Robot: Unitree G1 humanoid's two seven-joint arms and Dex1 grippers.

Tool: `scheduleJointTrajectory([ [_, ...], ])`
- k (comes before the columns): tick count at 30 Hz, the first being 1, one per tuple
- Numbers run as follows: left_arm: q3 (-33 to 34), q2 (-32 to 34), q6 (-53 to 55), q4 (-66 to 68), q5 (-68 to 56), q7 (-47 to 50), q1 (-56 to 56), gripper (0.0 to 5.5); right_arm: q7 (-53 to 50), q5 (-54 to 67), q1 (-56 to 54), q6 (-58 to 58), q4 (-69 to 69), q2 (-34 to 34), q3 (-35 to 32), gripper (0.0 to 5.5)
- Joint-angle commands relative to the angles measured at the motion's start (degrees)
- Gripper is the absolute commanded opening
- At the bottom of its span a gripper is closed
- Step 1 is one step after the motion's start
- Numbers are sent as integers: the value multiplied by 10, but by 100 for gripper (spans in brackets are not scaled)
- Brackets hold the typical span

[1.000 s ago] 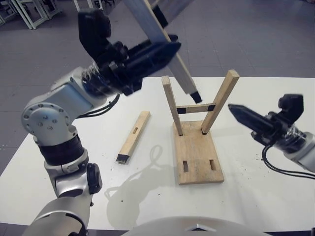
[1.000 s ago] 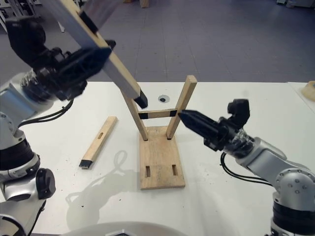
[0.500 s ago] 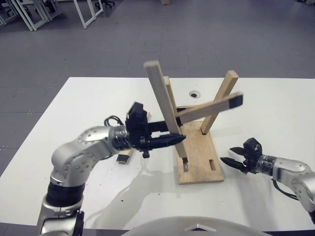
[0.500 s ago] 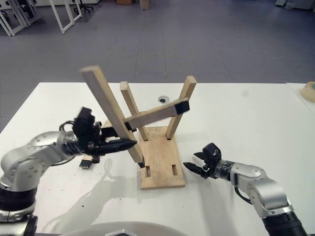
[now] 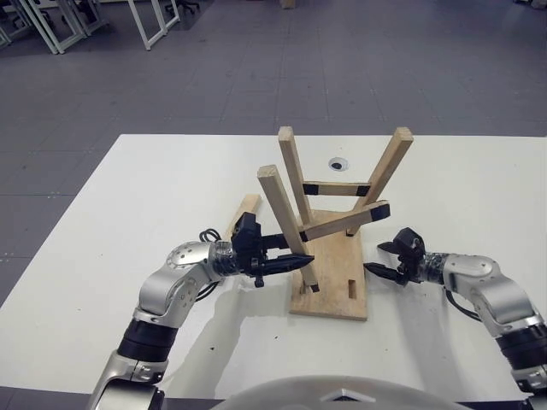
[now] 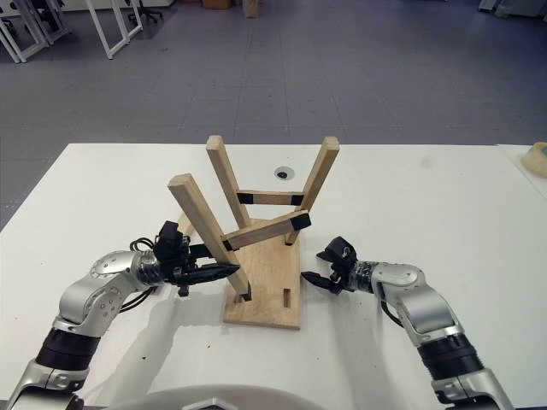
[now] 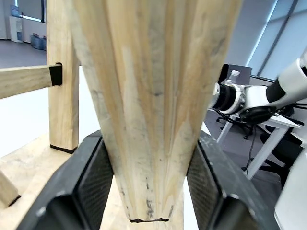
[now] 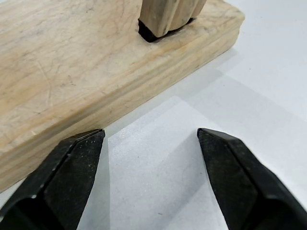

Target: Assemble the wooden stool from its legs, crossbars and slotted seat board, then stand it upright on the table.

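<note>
Left wrist view: left gripper (image 7: 149, 189) clamped on a stool leg (image 7: 153, 96).
The leg's foot met the seat board (image 5: 335, 278), mid-table and nearer the near edge. The right gripper (image 8: 150, 136), jaws parted and holding nothing, sat just beside the board's right edge on the table (image 5: 128, 196). A loose leg (image 5: 245, 205) lay behind the left arm.

Lab hall: workbenches (image 5: 160, 24), grey floor (image 5: 359, 68)

Head stereo downward; wrist cameras close, seemingly low.
</note>
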Motion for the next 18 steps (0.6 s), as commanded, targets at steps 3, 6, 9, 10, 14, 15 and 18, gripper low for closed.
scheduleJointTrajectory([
  [3, 39, 31, -9, 16, 2, -33, -25, 205, 57, 62, 43, 58, -156, -51, -57, 357],
  [6, 34, 25, -20, 26, 14, -38, -17, 205, 63, 78, 46, 87, -214, -59, -54, 357],
  [9, 29, 16, -26, 29, 19, -39, -13, 205, 53, 49, 42, 96, -241, -62, -22, 357],
  [10, 28, 14, -28, 29, 20, -39, -12, 205, 48, 33, 42, 94, -244, -63, -8, 357],
  [14, 22, 4, -32, 31, 21, -45, -17, 205, 38, -57, 42, 57, -245, -78, 59, 357],
  [15, 19, 2, -33, 32, 22, -48, -19, 205, 34, -88, 39, 39, -235, -85, 75, 357],
  [18, 6, 5, -54, 50, 47, -61, -24, 205, 30, -148, 31, 0, -210, -96, 96, 357],
])
